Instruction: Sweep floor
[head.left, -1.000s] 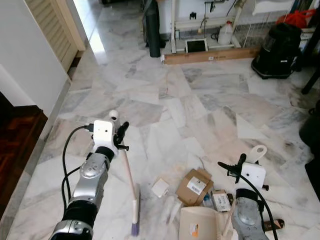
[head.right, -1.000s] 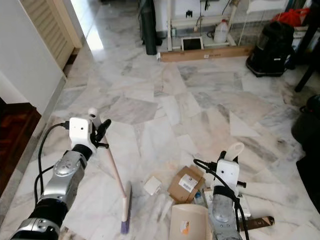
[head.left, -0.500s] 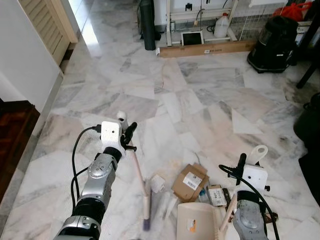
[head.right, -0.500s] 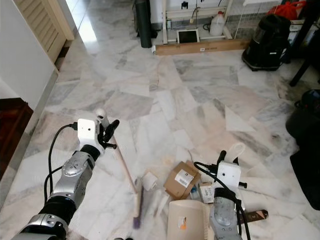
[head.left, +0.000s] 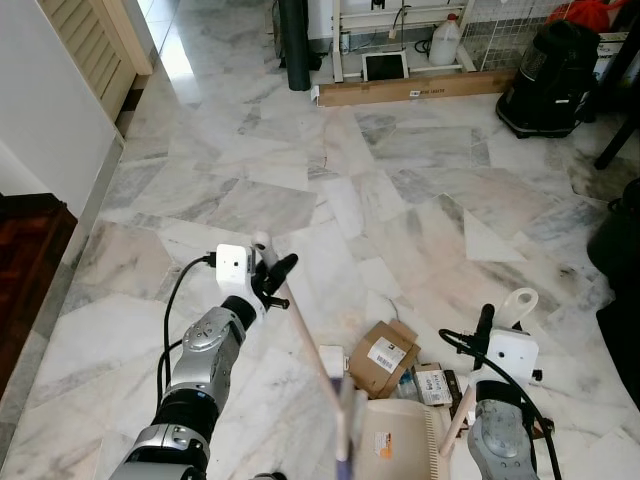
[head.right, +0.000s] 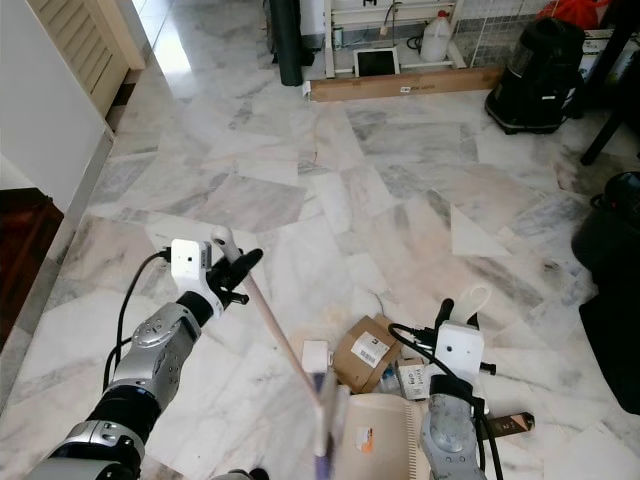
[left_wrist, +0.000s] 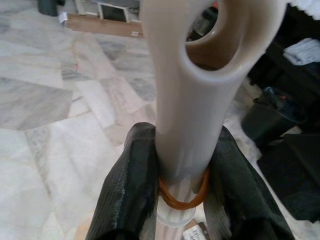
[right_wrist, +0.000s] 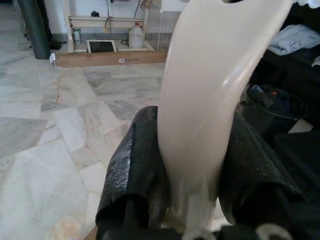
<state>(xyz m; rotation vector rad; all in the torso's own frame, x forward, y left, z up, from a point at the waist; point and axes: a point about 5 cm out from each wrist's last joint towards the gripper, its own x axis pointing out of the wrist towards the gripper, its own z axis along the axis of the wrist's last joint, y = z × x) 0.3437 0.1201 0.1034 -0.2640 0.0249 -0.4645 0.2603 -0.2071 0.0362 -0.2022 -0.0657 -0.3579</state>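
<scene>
The marble floor (head.left: 400, 200) takes up most of the room, grey-white slabs all the way to the back wall. Back there a black vacuum (head.left: 555, 75) sits on the right, next to a long flat carton (head.left: 415, 88) lying along the wall, with a white jug (head.left: 445, 45) behind it; can't tell if there's anything in the jug.

Up close, the cream dustpan (head.left: 400, 450) is down on the floor, mouth toward the litter. Whether anything is inside it, I can't tell. The right gripper (right_wrist: 192, 165) has its fingers clamped on the dustpan's handle.

Just in front of the pan is the junk pile: a squashed brown box (head.left: 383, 357) with a white label, a small white packet (head.left: 331, 358) beside it, and some small wrappers (head.left: 430, 385) on the other side.

The left gripper (left_wrist: 182, 172) is closed tight on the broom (head.left: 305, 335) handle. The stick slants down to the blurry broom head, right by the pan's edge.
</scene>
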